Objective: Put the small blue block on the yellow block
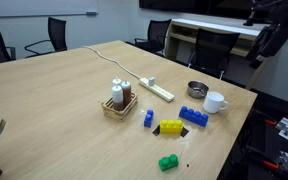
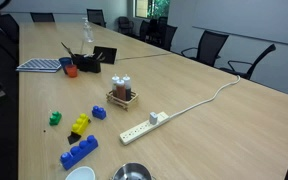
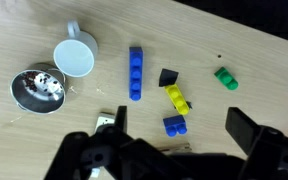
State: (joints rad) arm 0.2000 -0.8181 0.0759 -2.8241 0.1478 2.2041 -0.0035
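Note:
The small blue block (image 3: pixel 174 124) lies flat on the wooden table, just below one end of the yellow block (image 3: pixel 178 98), close to it but apart. Both also show in both exterior views: the small blue block (image 1: pixel 148 118) (image 2: pixel 99 112) and the yellow block (image 1: pixel 170 127) (image 2: pixel 79 125). A small black piece (image 3: pixel 167 76) sits at the yellow block's other end. My gripper (image 3: pixel 179 122) hangs high above the table, open and empty, with its two dark fingers on either side of the small blue block in the wrist view.
A longer dark blue brick (image 3: pixel 135 72), a green brick (image 3: pixel 226 77), a white mug (image 3: pixel 76 58) and a metal bowl (image 3: pixel 36 88) lie nearby. A basket with bottles (image 1: pixel 119 100) and a power strip (image 1: pixel 159 90) stand further in. The table edge (image 1: pixel 234 130) is close.

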